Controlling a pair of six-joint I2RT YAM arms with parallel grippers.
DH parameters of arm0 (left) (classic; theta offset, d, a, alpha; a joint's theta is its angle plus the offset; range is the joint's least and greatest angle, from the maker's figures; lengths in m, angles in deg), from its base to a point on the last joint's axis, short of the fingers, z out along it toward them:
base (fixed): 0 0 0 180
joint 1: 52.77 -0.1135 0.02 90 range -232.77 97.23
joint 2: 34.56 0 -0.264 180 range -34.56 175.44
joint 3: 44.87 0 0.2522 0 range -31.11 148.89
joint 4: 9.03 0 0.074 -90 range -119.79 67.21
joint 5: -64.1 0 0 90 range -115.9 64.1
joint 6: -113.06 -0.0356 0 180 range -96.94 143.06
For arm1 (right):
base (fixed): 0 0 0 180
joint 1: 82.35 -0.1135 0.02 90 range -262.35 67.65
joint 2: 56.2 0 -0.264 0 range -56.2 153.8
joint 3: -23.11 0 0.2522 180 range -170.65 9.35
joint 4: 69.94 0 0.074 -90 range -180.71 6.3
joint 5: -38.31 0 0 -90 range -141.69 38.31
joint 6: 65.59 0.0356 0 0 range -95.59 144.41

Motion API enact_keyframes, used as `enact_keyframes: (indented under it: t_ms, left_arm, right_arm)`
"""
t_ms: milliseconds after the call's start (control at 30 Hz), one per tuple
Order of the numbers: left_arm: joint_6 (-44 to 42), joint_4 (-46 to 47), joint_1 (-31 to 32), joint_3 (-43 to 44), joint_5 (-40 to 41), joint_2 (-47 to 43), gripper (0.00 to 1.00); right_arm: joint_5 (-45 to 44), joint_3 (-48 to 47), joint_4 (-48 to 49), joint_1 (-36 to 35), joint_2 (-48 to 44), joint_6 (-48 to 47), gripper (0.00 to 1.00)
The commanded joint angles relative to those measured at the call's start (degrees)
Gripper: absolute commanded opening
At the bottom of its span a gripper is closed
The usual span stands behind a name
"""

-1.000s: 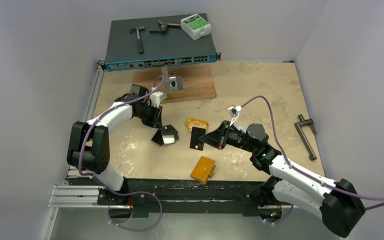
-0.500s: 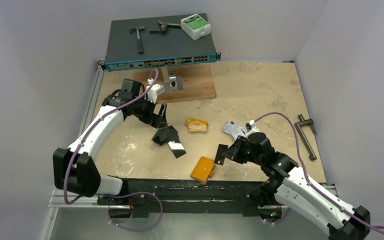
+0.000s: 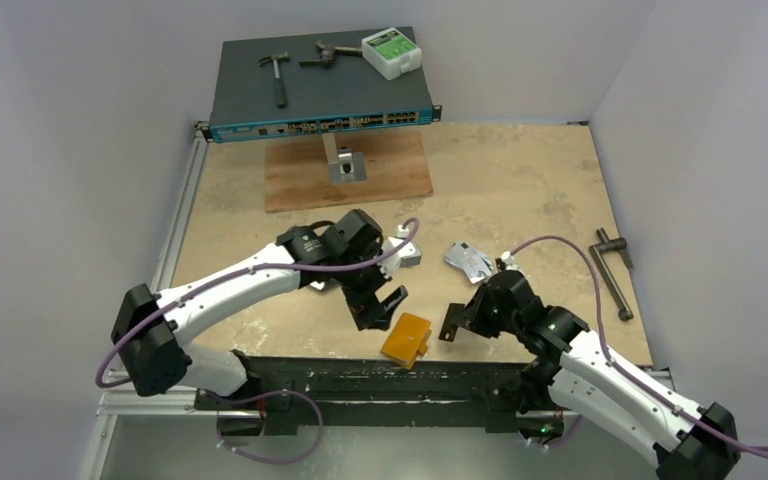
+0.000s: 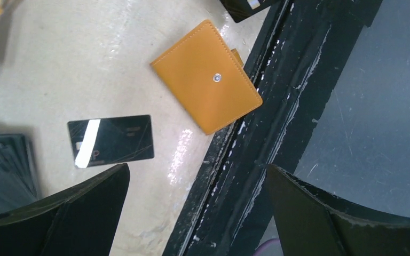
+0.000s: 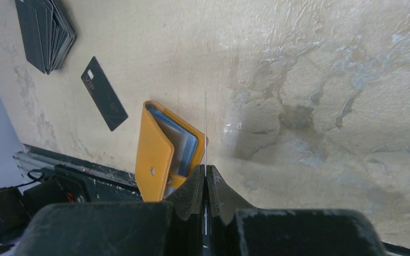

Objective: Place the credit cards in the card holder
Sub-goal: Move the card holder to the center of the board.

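The orange card holder (image 3: 407, 338) lies at the table's near edge, its flap slightly ajar in the right wrist view (image 5: 165, 152). My right gripper (image 5: 206, 170) is shut on a thin credit card (image 5: 205, 128), seen edge-on, right beside the holder's open side. My left gripper (image 4: 197, 169) hangs open over the near edge, just left of the card holder (image 4: 208, 77), with nothing between its fingers. A single black card (image 4: 111, 140) lies flat by it, and a pile of black cards (image 5: 45, 32) sits further off. Silvery-white cards (image 3: 470, 260) lie behind the right gripper (image 3: 450, 322).
A black metal rail (image 4: 277, 106) runs along the table's near edge, right against the holder. At the back stand a network switch (image 3: 320, 90) with tools on it and a wooden board (image 3: 380, 175) with a metal block. A crank handle (image 3: 612, 270) lies at the right.
My left arm swung from the black pile at the left to the middle by the card holder, and its gripper opened. My right gripper carried its card towards the near edge, beside the holder.
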Motion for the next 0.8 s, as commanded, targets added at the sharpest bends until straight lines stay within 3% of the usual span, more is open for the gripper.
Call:
enact_keyframes:
  t_ms: [0,200,400,767]
  left_arm:
    - [4.96,3.84,5.09,0.24,4.55,3.91,1.00]
    - [5.58,6.59,11.76,1.10,13.37,8.85,1.00]
    - [5.34,7.21,16.55,2.77,15.01,13.14,1.00]
    - [5.27,8.92,17.49,5.26,20.01,18.44,1.00]
  right_arm:
    - [4.08,3.28,10.47,-0.10,-0.38,3.50,0.00]
    - [5.49,6.24,20.60,-2.50,1.80,7.82,0.00]
    - [3.39,6.41,25.79,-6.49,3.07,11.72,0.00]
    - [2.25,5.86,29.43,-8.63,4.68,13.58,0.00]
